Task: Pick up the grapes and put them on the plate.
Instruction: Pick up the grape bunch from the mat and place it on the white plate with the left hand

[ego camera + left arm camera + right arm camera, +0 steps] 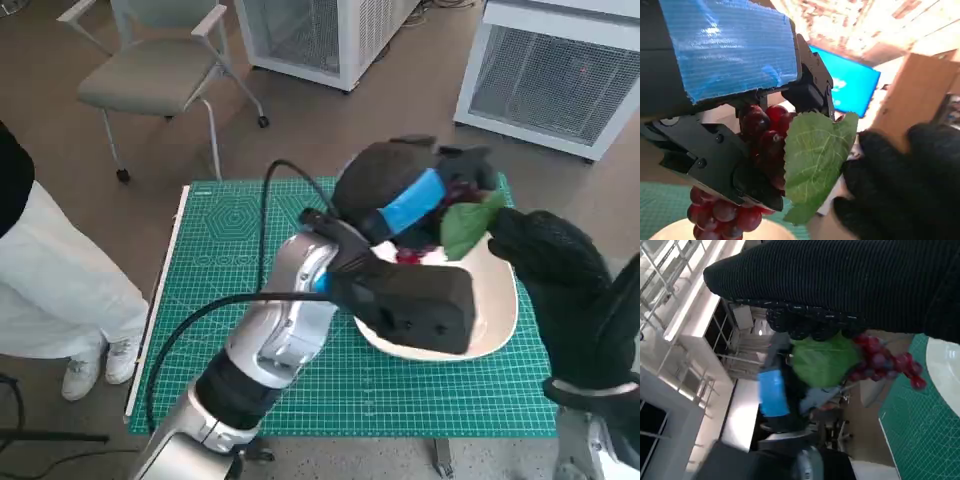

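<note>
Left hand (400,195): upper centre of frame, gripping the grapes (757,135).
Grapes: red bunch with a green leaf (465,225), hanging above the plate (495,320).
Plate: white, centre right on the green mat (210,300).
Right hand (560,275): right edge, beside the leaf; finger state unclear.

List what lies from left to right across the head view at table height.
Person's white trouser leg → green cutting mat → left hand holding the grapes over the white plate → gloved right hand.
</note>
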Robot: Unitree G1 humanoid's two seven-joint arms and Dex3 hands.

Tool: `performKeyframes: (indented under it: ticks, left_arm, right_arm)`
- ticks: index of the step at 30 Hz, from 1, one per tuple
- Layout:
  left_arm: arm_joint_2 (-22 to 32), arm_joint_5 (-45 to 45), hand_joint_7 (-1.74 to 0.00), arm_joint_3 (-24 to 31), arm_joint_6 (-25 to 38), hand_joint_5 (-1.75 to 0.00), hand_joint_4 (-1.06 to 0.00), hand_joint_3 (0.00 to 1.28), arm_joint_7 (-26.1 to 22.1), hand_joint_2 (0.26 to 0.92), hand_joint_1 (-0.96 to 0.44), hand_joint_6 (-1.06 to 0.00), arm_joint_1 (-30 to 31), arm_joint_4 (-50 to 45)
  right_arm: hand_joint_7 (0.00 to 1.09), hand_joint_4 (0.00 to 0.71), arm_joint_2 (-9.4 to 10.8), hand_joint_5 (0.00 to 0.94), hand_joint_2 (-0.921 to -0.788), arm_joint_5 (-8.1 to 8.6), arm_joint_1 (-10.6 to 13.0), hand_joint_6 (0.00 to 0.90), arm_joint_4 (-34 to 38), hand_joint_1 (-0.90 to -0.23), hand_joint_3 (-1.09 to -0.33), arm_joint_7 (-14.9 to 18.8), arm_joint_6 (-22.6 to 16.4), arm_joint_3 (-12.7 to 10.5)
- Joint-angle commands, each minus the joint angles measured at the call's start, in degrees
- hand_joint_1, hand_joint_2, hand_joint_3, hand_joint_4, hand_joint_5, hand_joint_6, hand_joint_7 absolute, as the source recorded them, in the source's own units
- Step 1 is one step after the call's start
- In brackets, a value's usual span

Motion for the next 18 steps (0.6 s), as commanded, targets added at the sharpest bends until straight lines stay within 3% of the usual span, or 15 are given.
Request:
performKeyframes:
  ticks: [1, 7, 13, 15, 18]
  left_arm:
    - [-0.74, -1.52, -0.96, 0.04, -2.01, -1.27, -0.69, 0.12, 0.52, 0.872, 0.00, -0.73, -2.07, 1.57]
    - [-1.06, -2.19, -1.10, -0.04, -4.22, -1.14, -0.73, 0.07, 1.23, 0.897, 0.00, -0.68, -2.22, 4.10]
    - [-2.09, -3.02, -1.07, 0.13, -4.13, -1.21, -0.71, 0.07, 1.21, 0.910, 0.00, -0.66, -2.12, 7.06]
    - [-2.25, -3.23, -0.96, -0.31, -3.76, -1.27, -0.64, 0.12, 0.34, 0.911, 0.08, -0.55, -2.12, 8.12]
    - [-2.12, -3.00, -0.46, -1.28, -3.36, -1.40, -0.52, 0.22, -1.17, 0.914, 0.24, -0.31, -2.37, 9.81]
  right_arm:
    - [0.97, 0.429, 0.08, 0.781, -0.921, -0.34, 1.18, 0.248, 0.24, -0.359, -0.602, -0.67, 0.13, -0.15]
    - [0.97, 0.436, 0.33, 0.778, -0.921, -0.71, 1.45, 0.248, 0.21, -0.359, -0.602, -1.29, -0.39, -0.20]
    - [0.97, 0.446, 0.56, 0.774, -0.921, -1.17, 1.66, 0.249, 0.22, -0.359, -0.602, -2.15, -0.86, -0.14]
    - [0.97, 0.448, 0.59, 0.771, -0.921, -1.18, 1.73, 0.249, 0.21, -0.359, -0.601, -2.35, -0.90, -0.16]
    - [0.96, 0.451, 0.61, 0.767, -0.921, -1.20, 1.80, 0.251, 0.21, -0.359, -0.600, -2.60, -0.93, -0.17]
